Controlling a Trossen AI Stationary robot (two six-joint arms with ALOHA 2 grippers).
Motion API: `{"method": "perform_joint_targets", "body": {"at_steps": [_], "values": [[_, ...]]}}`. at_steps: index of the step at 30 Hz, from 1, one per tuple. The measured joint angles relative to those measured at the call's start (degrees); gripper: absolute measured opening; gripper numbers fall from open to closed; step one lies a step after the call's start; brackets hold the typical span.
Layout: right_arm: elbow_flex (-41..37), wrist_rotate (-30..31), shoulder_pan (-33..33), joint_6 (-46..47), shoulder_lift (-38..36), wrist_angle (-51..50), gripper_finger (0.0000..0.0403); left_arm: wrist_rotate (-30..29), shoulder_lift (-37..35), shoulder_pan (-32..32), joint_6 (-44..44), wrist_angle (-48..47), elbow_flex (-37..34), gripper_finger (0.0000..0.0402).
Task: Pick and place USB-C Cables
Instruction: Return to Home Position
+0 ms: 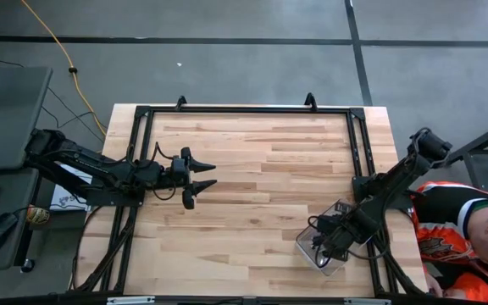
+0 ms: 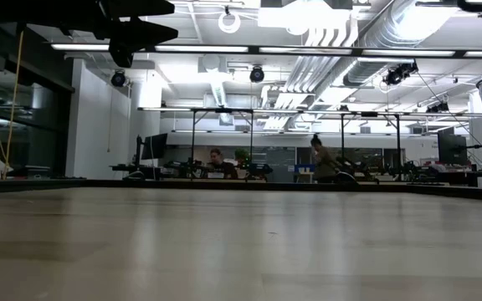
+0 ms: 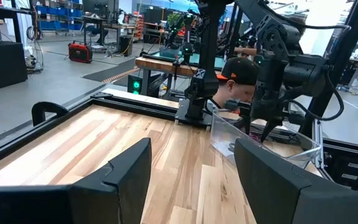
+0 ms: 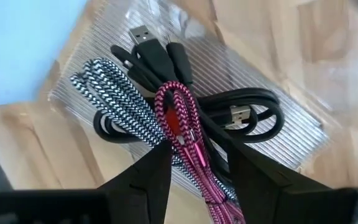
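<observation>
The wooden table [image 1: 252, 169] offers open boards from its middle out to 12 o'clock, and a black frame [image 1: 227, 110] lines its edges. The left arm reaches in level from 9 o'clock with the left gripper [image 1: 208, 176] spread wide above the wood. The right arm bends down from 3 o'clock, its right gripper [image 1: 322, 243] parted and clasping nothing over the transparent bin [image 1: 339, 208] at 5 o'clock by the table's edge. Inside it the black cable [image 4: 253, 99], silver-grey cable [image 4: 104, 87] and pinkish-red cable [image 4: 179, 112] lie piled, the pinkish-red on top.
</observation>
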Motion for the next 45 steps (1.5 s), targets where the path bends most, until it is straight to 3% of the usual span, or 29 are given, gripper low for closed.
{"method": "perform_joint_targets", "body": {"at_steps": [7,11,17,21,24,28,32,36,45], "values": [[0.02,3.27,-0.02,3.77,-7.85,-1.38,0.0147,-0.02,0.0,-0.02,0.0,-0.02,0.0,0.0211],[0.02,8.44,-0.02,8.65,-14.8,-1.04,0.0147,-0.01,0.02,-0.01,0.0,-0.01,0.0,0.0211],[0.02,28.27,-0.02,4.5,-23.86,5.47,0.0147,-0.02,0.02,-0.01,0.01,-0.01,0.0,0.0211],[0.02,43.82,-0.03,-5.81,-27.04,14.23,0.0147,-0.02,0.02,-0.02,0.02,0.0,0.0,0.0211],[0.04,49.4,-1.15,-17.85,-28.05,22.44,0.0147,-0.02,0.02,-0.02,0.02,-0.02,0.0,0.0211],[0.04,46.34,-5.32,-33.64,-28.79,34.88,0.0147,-0.02,0.02,0.0,0.02,0.0,0.0,0.0211],[0.08,34.98,-10.67,-43.97,-29.5,44.95,0.0147,-0.02,0.02,-0.01,0.02,-0.01,0.0,0.0211],[0.09,26.98,-14.42,-47.26,-31.18,46.35,0.0147,-0.02,0.02,-0.01,0.03,-0.01,0.0,0.0211],[0.09,25.68,-15.68,-50.03,-33.09,45.55,0.0147,-0.02,0.02,0.0,0.92,-0.05,0.0,0.0211]]}}
